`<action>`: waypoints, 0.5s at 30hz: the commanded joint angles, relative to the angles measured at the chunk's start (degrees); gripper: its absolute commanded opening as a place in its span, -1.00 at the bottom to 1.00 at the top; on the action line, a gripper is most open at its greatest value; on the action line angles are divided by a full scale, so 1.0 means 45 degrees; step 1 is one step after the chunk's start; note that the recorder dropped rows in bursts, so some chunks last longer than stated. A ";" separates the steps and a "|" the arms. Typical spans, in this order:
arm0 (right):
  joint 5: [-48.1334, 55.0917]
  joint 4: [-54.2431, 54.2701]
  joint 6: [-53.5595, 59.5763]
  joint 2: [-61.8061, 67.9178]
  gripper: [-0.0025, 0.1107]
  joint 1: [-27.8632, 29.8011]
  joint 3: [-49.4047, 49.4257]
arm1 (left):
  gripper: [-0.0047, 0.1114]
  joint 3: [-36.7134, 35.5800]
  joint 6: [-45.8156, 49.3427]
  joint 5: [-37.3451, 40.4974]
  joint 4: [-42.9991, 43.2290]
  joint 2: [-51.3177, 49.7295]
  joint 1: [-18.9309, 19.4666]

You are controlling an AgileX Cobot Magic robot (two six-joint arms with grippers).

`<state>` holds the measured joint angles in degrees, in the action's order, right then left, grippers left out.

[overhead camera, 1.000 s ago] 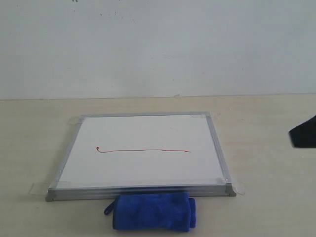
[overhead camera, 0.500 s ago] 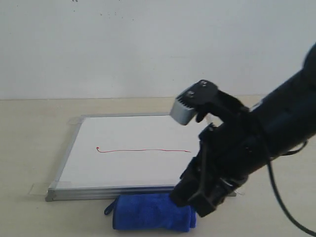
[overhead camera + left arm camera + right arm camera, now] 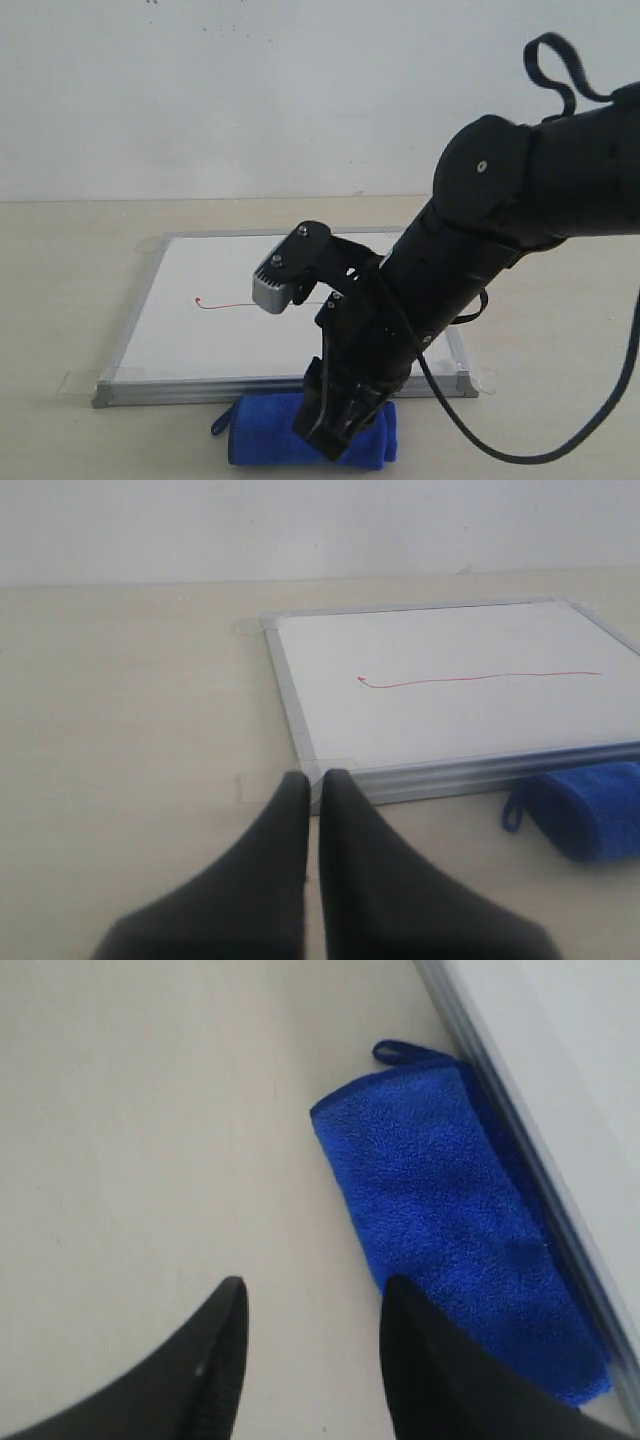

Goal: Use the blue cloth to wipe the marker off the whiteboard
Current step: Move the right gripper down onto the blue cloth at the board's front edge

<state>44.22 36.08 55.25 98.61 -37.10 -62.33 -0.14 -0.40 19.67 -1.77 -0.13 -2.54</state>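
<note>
The whiteboard lies flat on the table. Its red marker line shows only in part; my right arm hides the remainder. The blue cloth lies just in front of the board's near frame. My right gripper hangs low over the cloth's right end. In the right wrist view this gripper is open, with one finger over the edge of the cloth and bare table between the fingers. My left gripper is shut and empty, short of the board's corner; the whole marker line shows there.
A pale wall stands behind the beige table. Clear tape tabs hold the board's corners. My right arm slants across the board's right half. The cloth's small loop points away from the right gripper.
My right arm has swung in from the right edge, moving left and down over the cloth's right end. It now covers part of the red line. Board and cloth have not moved.
</note>
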 commanded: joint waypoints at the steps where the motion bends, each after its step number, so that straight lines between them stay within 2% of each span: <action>1: -0.0094 -0.0106 0.2136 0.0524 -0.23 -0.0039 -0.0096 | -0.85 0.0031 0.0014 -0.0077 -0.0124 0.0028 0.0001; 10: -0.0542 -0.0083 0.4590 0.1439 -0.23 -0.0039 -0.0067 | -0.85 0.0031 0.0014 -0.0077 -0.0124 0.0028 0.0001; 12: -0.0725 -0.0048 0.4813 0.1586 -0.15 -0.0039 -0.0067 | -0.85 0.0031 0.0014 -0.0077 -0.0124 0.0028 0.0001; 15: -0.0967 -0.0048 0.5340 0.1719 0.09 -0.0039 -0.0067 | -0.85 0.0031 0.0014 -0.0077 -0.0124 0.0028 0.0001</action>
<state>41.03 35.95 76.76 105.83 -37.10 -62.40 -0.14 -0.40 19.67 -1.77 -0.13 -2.54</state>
